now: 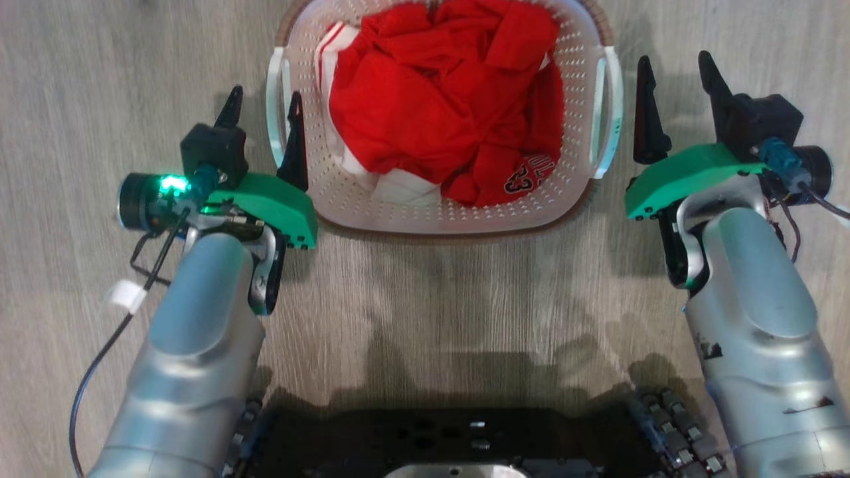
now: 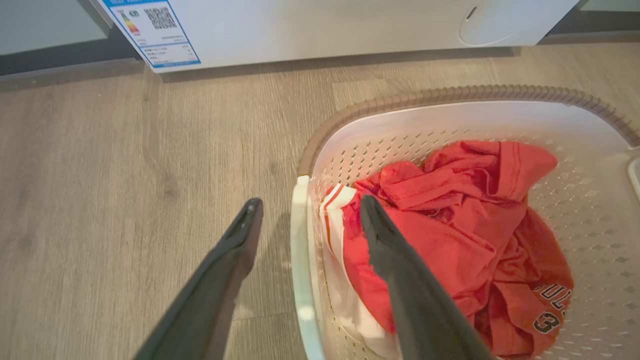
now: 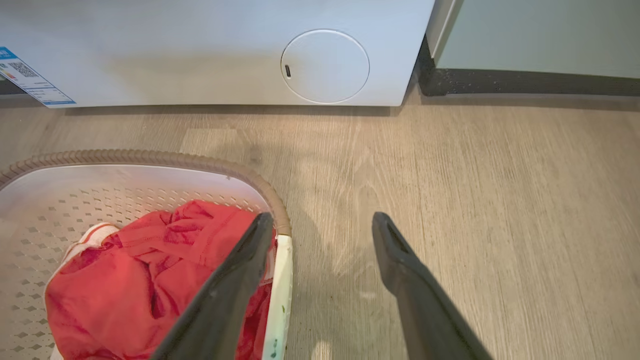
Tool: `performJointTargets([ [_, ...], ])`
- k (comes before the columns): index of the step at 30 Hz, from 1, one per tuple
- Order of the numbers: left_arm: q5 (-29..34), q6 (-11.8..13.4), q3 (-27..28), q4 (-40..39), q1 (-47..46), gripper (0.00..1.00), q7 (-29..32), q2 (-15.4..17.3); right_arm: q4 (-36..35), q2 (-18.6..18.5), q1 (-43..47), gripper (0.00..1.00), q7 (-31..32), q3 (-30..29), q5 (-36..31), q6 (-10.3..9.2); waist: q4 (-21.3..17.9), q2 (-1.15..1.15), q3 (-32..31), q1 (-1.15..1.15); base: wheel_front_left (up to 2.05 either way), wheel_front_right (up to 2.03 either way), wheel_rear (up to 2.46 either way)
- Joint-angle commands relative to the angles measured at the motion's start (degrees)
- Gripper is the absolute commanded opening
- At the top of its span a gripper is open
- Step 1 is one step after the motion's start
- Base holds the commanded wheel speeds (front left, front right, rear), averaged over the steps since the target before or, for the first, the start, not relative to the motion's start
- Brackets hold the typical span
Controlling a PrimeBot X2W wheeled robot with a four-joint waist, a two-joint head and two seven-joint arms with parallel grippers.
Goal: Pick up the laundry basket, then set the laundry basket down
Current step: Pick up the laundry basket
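White perforated plastic, rounded-rectangular, with a brown woven-look rim: one laundry basket [image 1: 398, 212], standing on wood-grain floor [image 1: 465, 299]. One crumpled red garment [image 1: 438, 93] inside. Left gripper [image 1: 264, 94] spread wide, astride left handle [image 1: 272, 99], gripping nothing. Right gripper [image 1: 674, 58] equally wide, just outside right handle [image 1: 617, 93], empty.

floor [image 3: 500, 200]: pale wood planks | back: white appliance [image 3: 200, 50] (round flap [image 3: 325, 66])
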Motion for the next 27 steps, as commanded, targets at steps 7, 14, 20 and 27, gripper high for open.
performJointTargets([
  [7,-1.0,-0.2,0.0,3.7,-2.6,1.00,-0.4,1.1,-0.3,0.5,-0.1,1.00,-0.7,1.8,0.2,0.35,1.0,0.00,4.2,-0.01,0.00,0.00,0.00],
  [14,-1.4,-0.5,-0.9,7.7,-4.4,1.00,-0.4,1.1,2.5,0.5,-1.1,1.00,-0.7,3.5,0.9,0.35,1.5,0.00,5.2,-0.01,0.00,0.00,0.00],
  [20,-2.0,-1.1,-2.0,10.7,-5.9,1.00,-0.4,1.1,7.2,0.5,-2.2,1.00,-0.7,4.8,1.3,0.35,2.0,0.00,5.7,-0.01,0.00,0.00,0.00],
  [27,-2.2,-2.4,-4.1,14.6,-9.1,1.00,-0.4,1.1,11.7,0.5,-4.2,1.00,-0.7,5.9,2.4,0.35,2.3,0.00,7.2,-0.01,0.00,0.00,0.00],
])
